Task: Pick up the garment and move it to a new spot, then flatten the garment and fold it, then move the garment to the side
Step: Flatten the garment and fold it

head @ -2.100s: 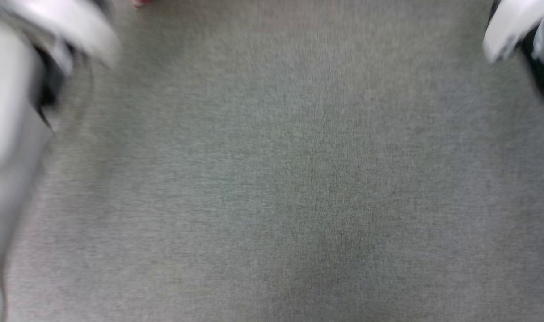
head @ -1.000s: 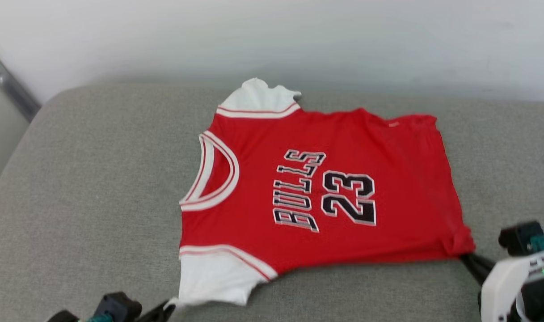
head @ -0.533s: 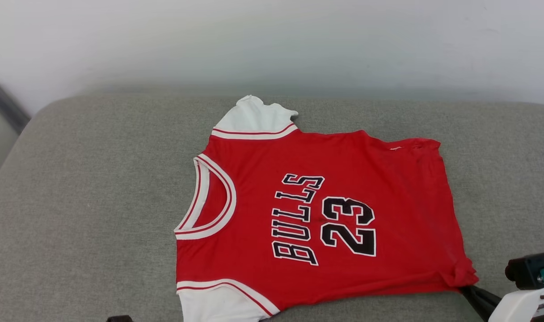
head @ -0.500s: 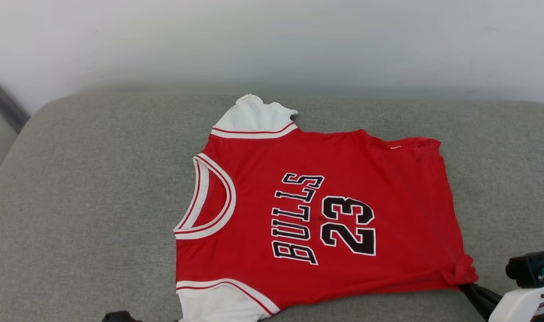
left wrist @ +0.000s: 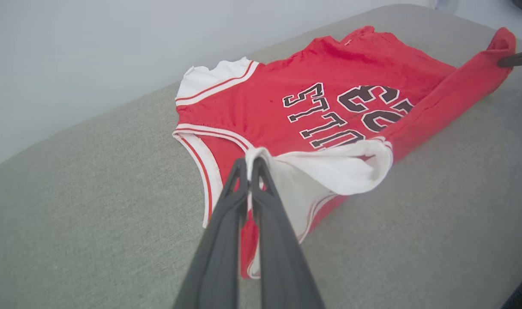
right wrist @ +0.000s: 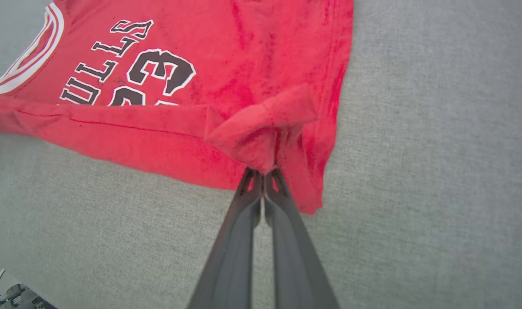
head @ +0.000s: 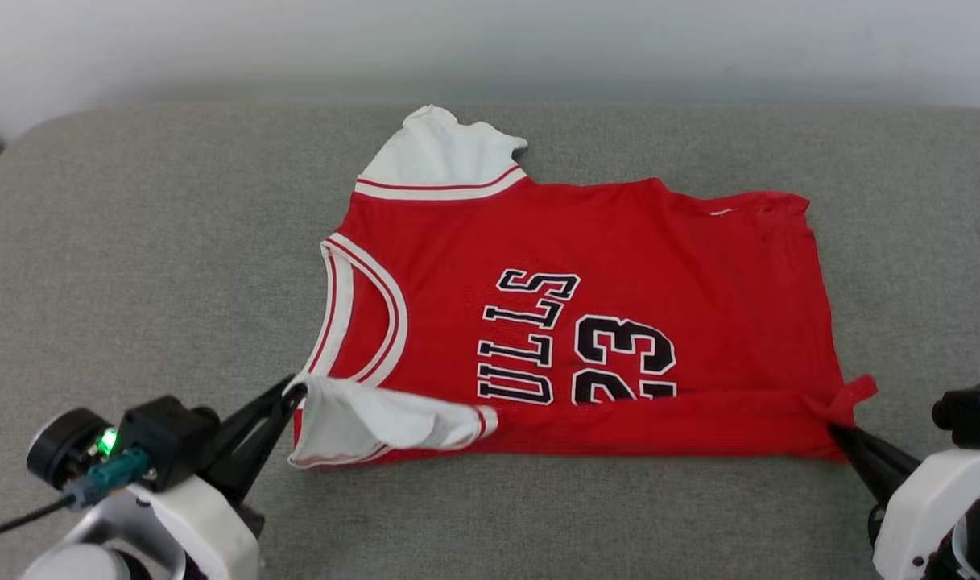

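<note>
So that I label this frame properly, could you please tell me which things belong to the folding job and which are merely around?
In the job: the garment; left gripper, shut on its near white sleeve; right gripper, shut on its near hem corner.
Merely around: grey cushion under it; pale wall behind; black cable by the left arm.

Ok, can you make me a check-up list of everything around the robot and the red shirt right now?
Surface: grey woven fabric cushion, the shirt lies on it.
Job's things: red jersey shirt with white sleeves and black number 23, spread out, near edge rolled over the lettering.
Clutter: nothing seen.
Grippers: left gripper shut on the near white sleeve; right gripper shut on the near red hem corner.
Cables: thin black cable by the left wrist.
Surroundings: plain pale wall behind.
</note>
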